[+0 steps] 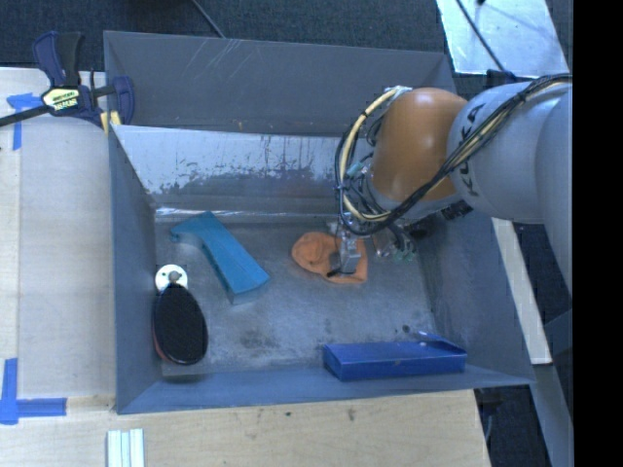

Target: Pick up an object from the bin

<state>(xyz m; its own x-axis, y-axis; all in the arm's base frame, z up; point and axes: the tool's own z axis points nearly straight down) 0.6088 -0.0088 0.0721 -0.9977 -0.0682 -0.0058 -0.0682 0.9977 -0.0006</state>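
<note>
Near edge of the bin (pixel 292 382): 1 flat dark-blue box (pixel 394 360), lying along the edge toward the right corner. Near-left corner: 1 black oval brush (pixel 180 327) with a white round cap (pixel 171 278) at its far end. Further in, left of middle: 1 light-blue wedge-shaped block (pixel 222 253), lying at a slant, clear of the brush. Right of middle, near the far wall: 1 orange soft lump (pixel 311 252), well apart from the box and the block. Gripper (pixel 343 269) is down on the right part of that lump, touching it, with orange showing on both sides of it. Whether it's spread or clamped on the lump, we can't tell from this angle.
</note>
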